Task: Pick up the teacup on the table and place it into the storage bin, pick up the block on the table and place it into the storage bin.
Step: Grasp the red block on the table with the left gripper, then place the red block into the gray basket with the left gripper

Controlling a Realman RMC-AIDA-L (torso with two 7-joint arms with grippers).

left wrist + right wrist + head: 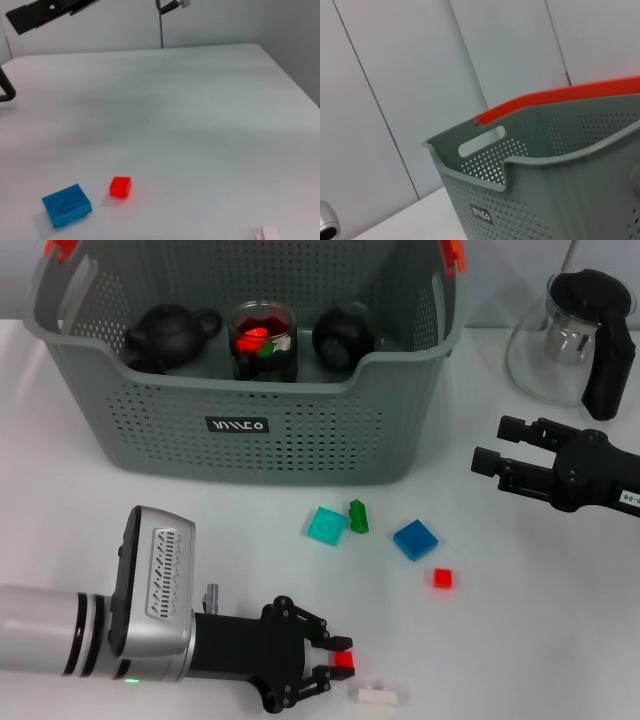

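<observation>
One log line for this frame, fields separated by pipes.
left pincer: shut on small red block, low at table | right pincer: open, idle beside storage bin | loose blocks remain

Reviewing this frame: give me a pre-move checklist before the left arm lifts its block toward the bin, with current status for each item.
1. Left gripper around a block: ok, its fingers bracket a small red block at the near table edge.
2. Grip firm enough to lift: cannot tell; contact on both sides is not clear.
3. Neighbour clear of the grasp: ok, the white block lies just beside the gripper, apart from it.
4. Storage bin has room: ok, two dark teapots and a glass cup sit along its back, front part open.
5. Right gripper out of the path: ok, it hovers open off to the bin's right, by the glass pitcher.
</observation>
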